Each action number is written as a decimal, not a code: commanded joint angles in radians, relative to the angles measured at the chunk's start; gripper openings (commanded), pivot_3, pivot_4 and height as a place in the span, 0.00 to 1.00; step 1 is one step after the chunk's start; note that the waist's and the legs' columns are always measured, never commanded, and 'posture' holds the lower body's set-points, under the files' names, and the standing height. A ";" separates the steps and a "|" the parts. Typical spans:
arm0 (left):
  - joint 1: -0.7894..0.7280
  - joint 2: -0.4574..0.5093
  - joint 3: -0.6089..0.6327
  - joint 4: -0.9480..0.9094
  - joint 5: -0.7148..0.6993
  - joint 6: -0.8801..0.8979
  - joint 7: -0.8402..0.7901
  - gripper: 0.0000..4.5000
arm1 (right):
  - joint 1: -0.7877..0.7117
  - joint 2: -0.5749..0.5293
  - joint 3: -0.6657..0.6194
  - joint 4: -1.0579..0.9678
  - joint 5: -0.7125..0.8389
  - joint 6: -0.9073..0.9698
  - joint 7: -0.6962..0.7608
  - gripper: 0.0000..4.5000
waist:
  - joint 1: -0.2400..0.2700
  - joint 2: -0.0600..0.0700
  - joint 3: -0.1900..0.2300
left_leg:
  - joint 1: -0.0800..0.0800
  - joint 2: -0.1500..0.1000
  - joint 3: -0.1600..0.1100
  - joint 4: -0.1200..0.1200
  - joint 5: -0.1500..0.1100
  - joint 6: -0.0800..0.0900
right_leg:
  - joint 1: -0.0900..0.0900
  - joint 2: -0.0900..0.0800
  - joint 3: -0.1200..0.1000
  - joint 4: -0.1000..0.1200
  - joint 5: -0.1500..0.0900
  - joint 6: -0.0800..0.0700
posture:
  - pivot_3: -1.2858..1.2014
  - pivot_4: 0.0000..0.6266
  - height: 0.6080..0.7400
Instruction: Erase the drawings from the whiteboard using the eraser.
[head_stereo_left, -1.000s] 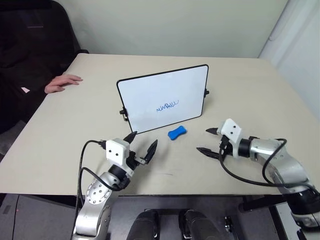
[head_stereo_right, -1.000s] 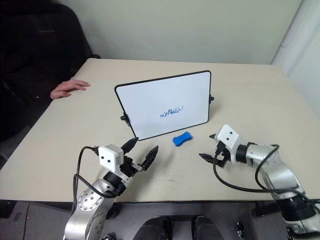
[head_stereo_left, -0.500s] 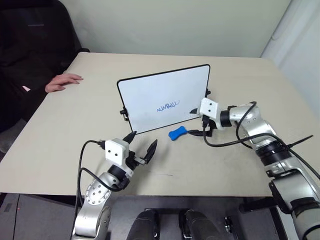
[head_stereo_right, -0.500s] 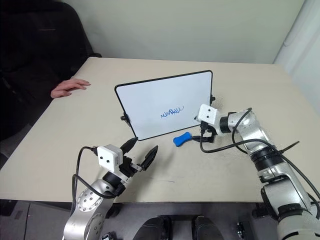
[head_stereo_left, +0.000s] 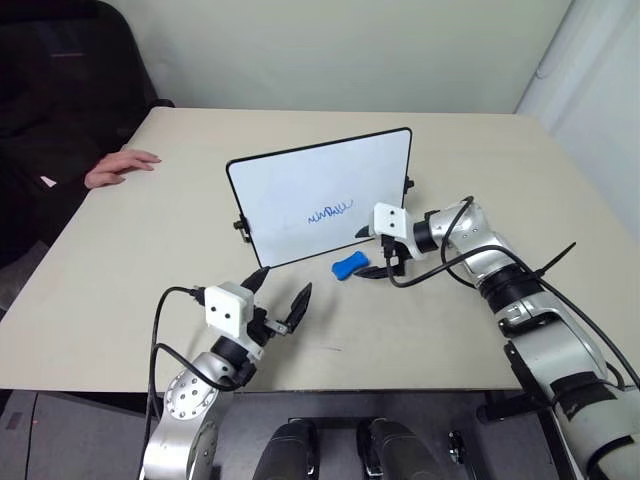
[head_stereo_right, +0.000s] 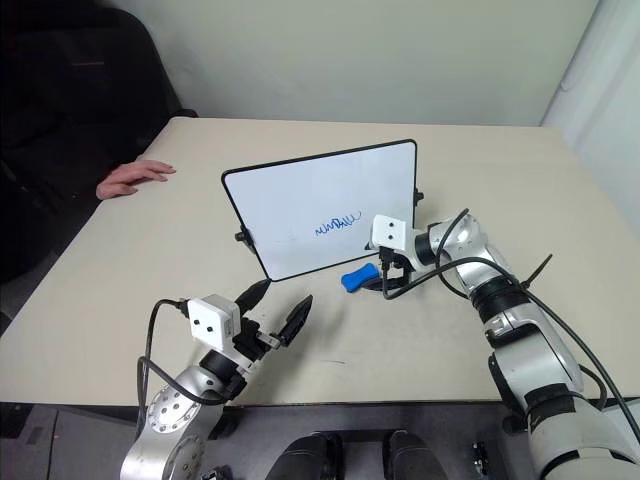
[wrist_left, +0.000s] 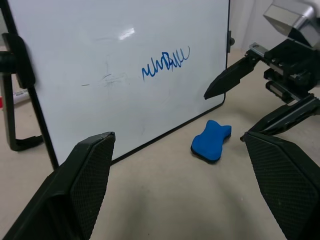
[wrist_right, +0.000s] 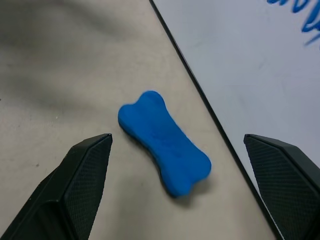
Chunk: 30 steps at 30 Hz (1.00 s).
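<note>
Currently, the eraser (head_stereo_left: 349, 266) is positioned flat on the table (head_stereo_left: 150, 230), just in front of the whiteboard (head_stereo_left: 300, 190) (drawings (head_stereo_left: 330, 212) intact). The right gripper (head_stereo_left: 368, 252) is held fully open beside it, nothing grasped. The left gripper (head_stereo_left: 280, 295) is likewise spread and empty.

Right gripper (head_stereo_left: 367, 252) has swung in — seemingly over the eraser (head_stereo_left: 349, 266).

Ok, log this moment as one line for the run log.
phase: reaching | right gripper: open, beside eraser, not gripping | left gripper: open, idle | drawings: unerased on whiteboard
</note>
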 joint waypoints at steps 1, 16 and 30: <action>0.001 -0.006 -0.003 -0.068 -0.005 -0.007 0.010 1.00 | -0.038 0.022 -0.006 0.033 -0.018 -0.032 0.020 0.99 | -0.001 0.000 0.000 | 0.000 0.000 0.000 0.000 0.000 0.000 | 0.000 0.000 0.000 0.000 0.000 0.000 | 0.52 0.24 1.00; 0.001 -0.015 -0.051 -0.113 0.001 0.001 0.026 1.00 | -0.127 0.101 -0.013 0.303 -0.107 -0.007 -0.008 0.91 | -0.003 0.000 0.000 | 0.000 0.001 0.000 0.000 -0.002 -0.003 | -0.001 0.000 -0.001 0.001 -0.002 -0.003 | 0.52 0.24 1.00; 0.002 -0.007 -0.059 -0.118 -0.007 0.012 0.027 1.00 | -0.007 0.047 -0.058 0.001 -0.044 0.159 0.099 0.20 | -0.004 0.000 0.000 | 0.000 0.001 0.000 0.000 -0.002 -0.004 | -0.001 0.000 -0.002 0.002 -0.002 -0.006 | 0.52 0.24 1.00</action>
